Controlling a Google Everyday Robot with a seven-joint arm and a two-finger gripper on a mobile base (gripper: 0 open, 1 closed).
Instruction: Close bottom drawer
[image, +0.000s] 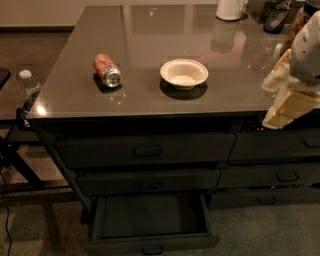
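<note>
The cream hand (289, 102), its grip impossible to tell, is hovering well above and right of the wide, shallow dark grey-green bottom drawer (150, 219), which is standing open.

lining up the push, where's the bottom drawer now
In the camera view, the bottom drawer is pulled open at lower left, below two shut wide drawers; the gripper is at the right edge, by the countertop's front edge.

Room, dimly lit: pale wall (40, 12) at rear; brown floor (30, 52) left; glossy grey countertop (150, 30) centre. Gripper (282, 102): right edge, at counter's front edge.
</note>
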